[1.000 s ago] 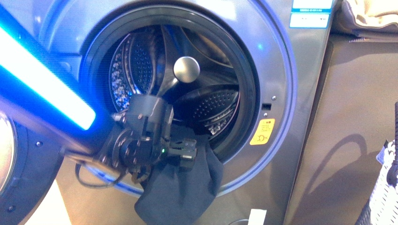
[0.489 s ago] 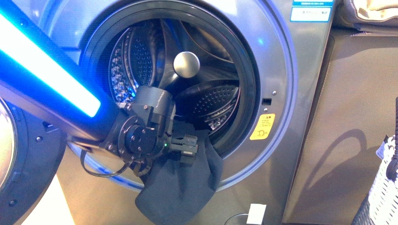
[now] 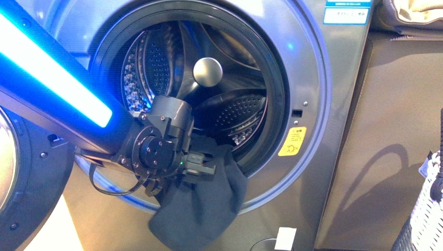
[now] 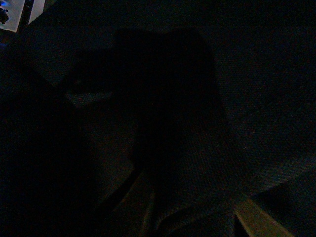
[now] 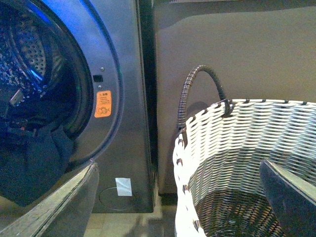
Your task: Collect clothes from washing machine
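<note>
- clothes (image 3: pixel 201 209): dark navy fabric draped out over the lower lip of the porthole, most of it hanging limp down the front of the washing machine (image 3: pixel 313 78); the top edge sits just inside the rim
- the right wrist view shows the same thing, dark cloth (image 5: pixel 34 163) spilling over the door rim
- left end effector (image 3: pixel 209 166): pressed against the upper part of the clothes at the lower rim; you can't tell if it's clenched on the fabric, as the jaws are lost against the dark cloth
- left wrist view is dark, nothing usable
- drum (image 3: pixel 151 68): perforated steel, nothing else visible inside
- door (image 3: pixel 21 198): swung open at the left edge of the front view
- orange sticker (image 3: pixel 292 141): on the front panel, just right of the porthole
- right end effector (image 5: pixel 177 168): released, fingers (image 5: pixel 64 207) spread wide, nothing between them, above the woven basket (image 5: pixel 247 128)
- the basket stands on the floor to the right of the machine, well apart from the clothes
</note>
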`<state>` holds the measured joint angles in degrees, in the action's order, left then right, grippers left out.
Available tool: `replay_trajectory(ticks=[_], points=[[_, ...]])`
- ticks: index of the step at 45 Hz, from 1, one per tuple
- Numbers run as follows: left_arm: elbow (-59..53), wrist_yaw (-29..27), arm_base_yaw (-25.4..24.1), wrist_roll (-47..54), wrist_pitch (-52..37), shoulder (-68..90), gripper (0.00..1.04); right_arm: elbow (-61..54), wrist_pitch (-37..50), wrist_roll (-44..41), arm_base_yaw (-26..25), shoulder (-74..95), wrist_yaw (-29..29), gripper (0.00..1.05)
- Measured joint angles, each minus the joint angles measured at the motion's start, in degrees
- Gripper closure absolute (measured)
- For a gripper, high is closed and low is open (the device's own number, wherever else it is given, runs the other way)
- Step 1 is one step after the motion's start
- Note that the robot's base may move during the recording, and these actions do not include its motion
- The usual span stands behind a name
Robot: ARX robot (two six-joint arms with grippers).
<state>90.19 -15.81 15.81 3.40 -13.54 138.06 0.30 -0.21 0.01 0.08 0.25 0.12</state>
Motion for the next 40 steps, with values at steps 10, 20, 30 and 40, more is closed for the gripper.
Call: replay_trajectory(ticks=[10, 20, 30, 40], points=[[-4.2, 2.0, 0.5, 1.4, -4.2, -2.3, 0.95, 0.0, 0.0, 0.0, 0.0, 0.0, 0.0, 0.08], [-10.9, 4.8, 1.0, 2.7, -7.7, -6.6, 0.95, 0.0, 0.0, 0.0, 0.0, 0.0, 0.0, 0.08], [-21.3, 9.2, 1.4, 2.7, -11.7, -15.9, 0.95, 0.0, 0.0, 0.0, 0.0, 0.0, 0.0, 0.08], [-28.3, 11.8, 1.5, 1.9, -14.1, -25.0, 0.95, 0.0, 0.0, 0.0, 0.0, 0.0, 0.0, 0.08]])
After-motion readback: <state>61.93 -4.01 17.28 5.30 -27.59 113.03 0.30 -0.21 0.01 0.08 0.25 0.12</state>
